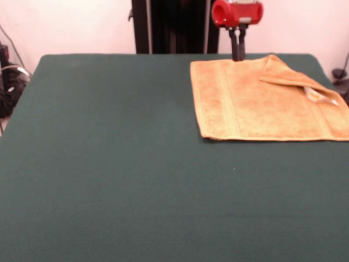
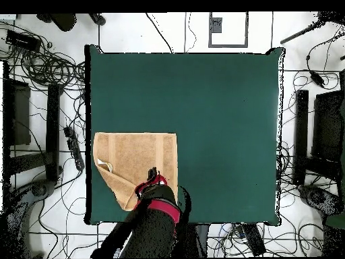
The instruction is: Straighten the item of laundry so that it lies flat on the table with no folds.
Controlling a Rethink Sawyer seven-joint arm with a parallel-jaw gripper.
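Note:
The golden-orange towel [image 1: 256, 103] lies at the table's far right in the front view. Its far right corner [image 1: 294, 79] is folded over onto the towel, and the white label tag [image 1: 316, 95] shows there. The rest lies flat. My gripper [image 1: 238, 57] hangs from the red wrist with its two black fingers close together, tips well above the towel; the cloth there is not lifted. In the overhead view the towel [image 2: 138, 156] lies at the table's lower left with the fold [image 2: 111, 179] at its lower left, and the gripper [image 2: 152, 177] is over its middle, right of centre.
The dark green table [image 1: 120, 164] stretches wide to the left and front of the towel. The towel's right side reaches the table's right edge in the front view. Cables and black stands [image 2: 47, 121] lie on the floor around the table.

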